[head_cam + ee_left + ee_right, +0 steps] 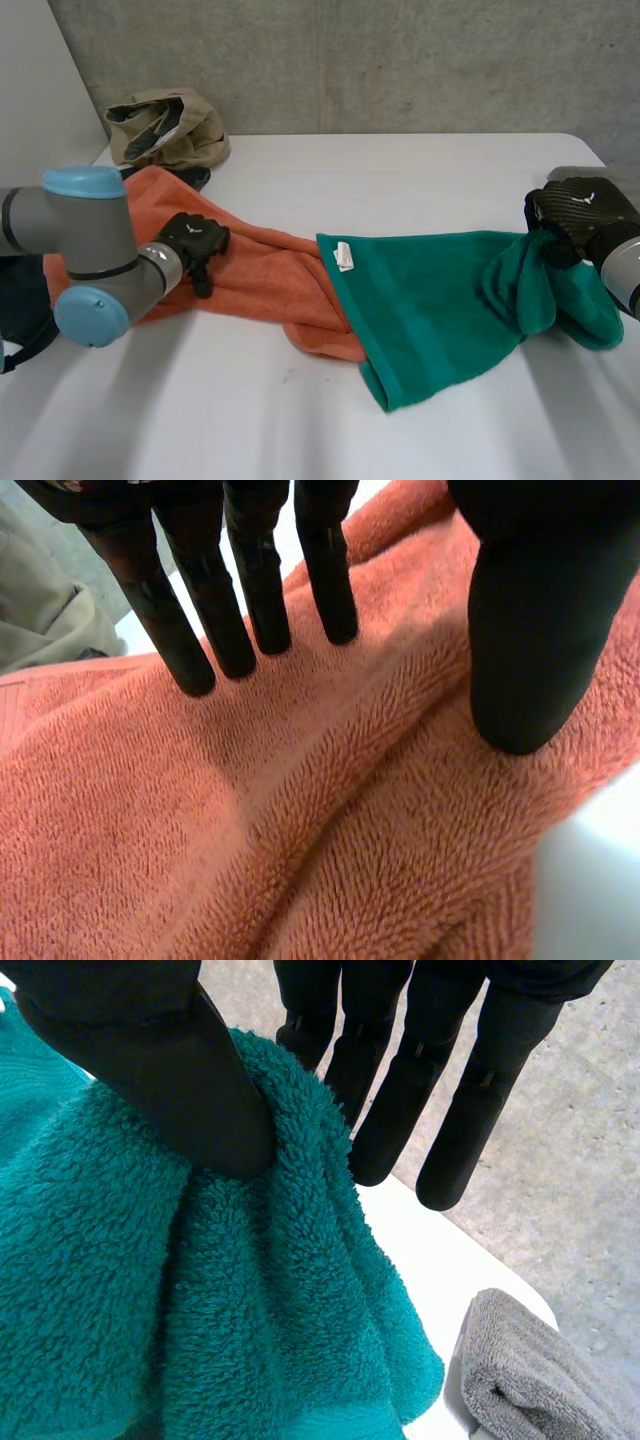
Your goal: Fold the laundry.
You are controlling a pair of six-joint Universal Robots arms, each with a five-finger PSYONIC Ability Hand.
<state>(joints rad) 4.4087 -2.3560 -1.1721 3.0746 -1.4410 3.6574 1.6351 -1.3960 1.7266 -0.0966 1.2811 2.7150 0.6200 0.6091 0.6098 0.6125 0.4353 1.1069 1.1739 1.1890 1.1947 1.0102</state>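
Grey towel (530, 1375) lies near right hand (150, 1050) pinching teal towel (150, 1310).

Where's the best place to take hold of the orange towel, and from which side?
Pinch the raised fold in the orange towel under the left hand, coming from above: it stands up between its fingers and thumb. Avoid the other end, which lies beneath the teal towel.

White table (420, 170), mottled grey concrete wall (400, 60) behind it at twelve o'clock, plain pale panel (40, 80) at ten o'clock, soft even light.
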